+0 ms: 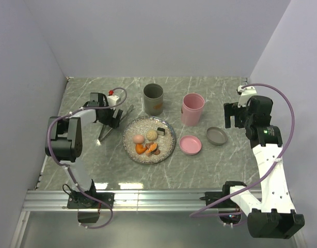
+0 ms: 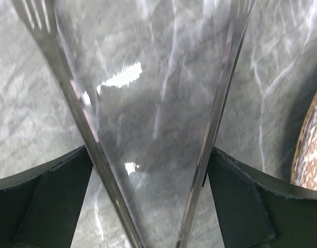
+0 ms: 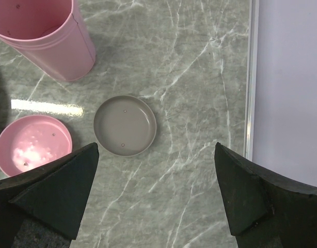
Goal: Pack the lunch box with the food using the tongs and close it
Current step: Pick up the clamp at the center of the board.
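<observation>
The left wrist view is showing the tongs (image 2: pixel 76 93) running between the left gripper (image 2: pixel 149 155) and its widely spread fingers (image 2: pixel 55 196), each slim arm seeming to touch one. The right gripper (image 3: pixel 156 150) is hanging fully spread, holding nothing, over bare marble beside a grey lid (image 3: pixel 125 125), near the table edge (image 3: pixel 250 77). Overhead, the food (image 1: pixel 148 140) is sitting on the plate (image 1: pixel 143 126), right of the tongs.
</observation>
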